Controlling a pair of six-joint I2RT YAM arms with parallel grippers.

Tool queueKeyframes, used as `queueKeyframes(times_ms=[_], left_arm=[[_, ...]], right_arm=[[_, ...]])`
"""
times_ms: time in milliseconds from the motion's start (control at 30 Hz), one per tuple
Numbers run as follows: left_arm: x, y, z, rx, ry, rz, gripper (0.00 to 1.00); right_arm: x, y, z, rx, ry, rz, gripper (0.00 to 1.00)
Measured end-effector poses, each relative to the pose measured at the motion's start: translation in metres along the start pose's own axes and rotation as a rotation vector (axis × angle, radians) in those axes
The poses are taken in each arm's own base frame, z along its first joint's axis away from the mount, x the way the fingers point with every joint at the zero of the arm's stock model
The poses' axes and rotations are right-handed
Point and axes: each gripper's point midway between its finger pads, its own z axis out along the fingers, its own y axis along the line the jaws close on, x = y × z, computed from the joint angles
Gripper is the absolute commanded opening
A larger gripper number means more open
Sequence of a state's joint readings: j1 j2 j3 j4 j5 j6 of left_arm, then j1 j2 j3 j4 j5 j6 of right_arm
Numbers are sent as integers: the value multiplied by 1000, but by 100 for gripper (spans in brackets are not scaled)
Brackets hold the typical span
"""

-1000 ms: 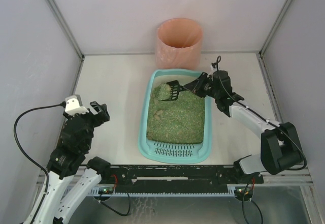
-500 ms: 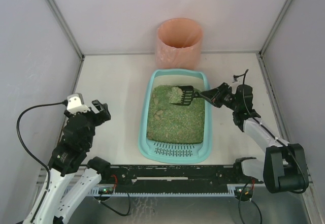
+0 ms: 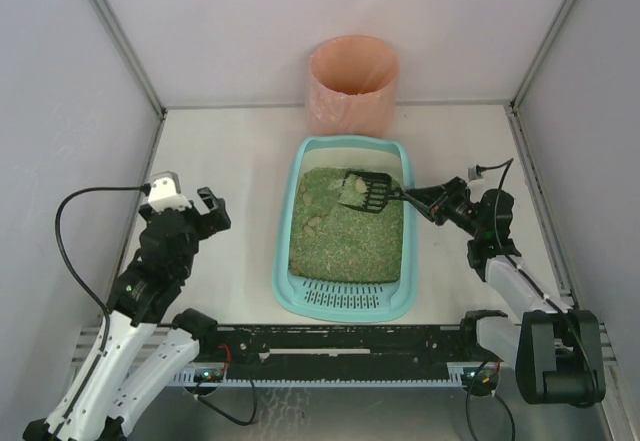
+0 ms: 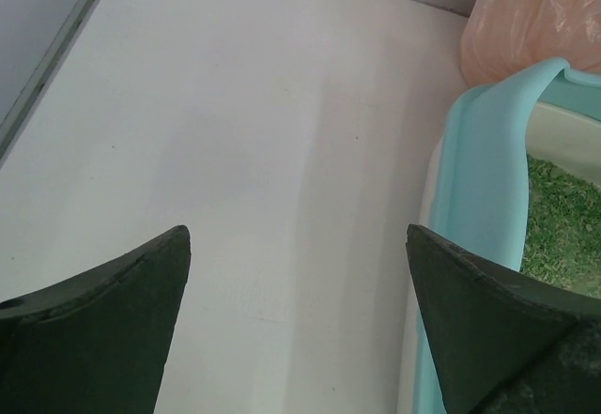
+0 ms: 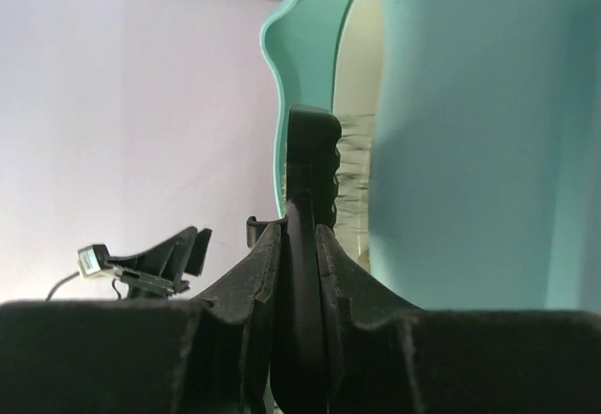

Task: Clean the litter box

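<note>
The teal litter box (image 3: 292,283) lies mid-table, its slotted grate (image 3: 343,295) at the near end, green-brown granules (image 3: 360,239) inside with a few pale clumps. My right gripper (image 3: 428,200) is at the box's right rim, shut on the handle of a black slotted scoop (image 3: 365,192) whose head sits over the far part of the granules. In the right wrist view the scoop handle (image 5: 305,245) is clamped between my fingers, the box wall (image 5: 470,132) beside it. My left gripper (image 3: 205,213) is open and empty over bare table left of the box; the box rim (image 4: 479,179) shows in its view.
A round pink-orange bin (image 3: 352,84) stands behind the litter box against the back wall; its side shows in the left wrist view (image 4: 526,15). White walls enclose the table on the left, back and right. A black rail (image 3: 340,341) runs along the near edge.
My right gripper has drawn back to the right and nearer, taking the scoop from the box's far left corner toward its right side. My left gripper has shifted slightly right toward the box.
</note>
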State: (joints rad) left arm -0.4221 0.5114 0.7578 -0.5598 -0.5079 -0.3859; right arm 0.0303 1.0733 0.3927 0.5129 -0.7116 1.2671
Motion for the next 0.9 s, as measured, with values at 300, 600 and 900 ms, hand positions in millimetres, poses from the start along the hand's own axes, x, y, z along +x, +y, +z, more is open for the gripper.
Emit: queueKeyframes(times_ms=[300, 600, 900], left_arm=[[-10, -15, 9, 30, 11, 12, 100], [-34, -29, 14, 59, -30, 1, 100], [-28, -34, 15, 104, 0, 36, 100]], right_arm=[[2, 2, -6, -34, -4, 40, 0], [1, 8, -8, -45, 0, 33, 0], [0, 12, -6, -23, 1, -4, 0]])
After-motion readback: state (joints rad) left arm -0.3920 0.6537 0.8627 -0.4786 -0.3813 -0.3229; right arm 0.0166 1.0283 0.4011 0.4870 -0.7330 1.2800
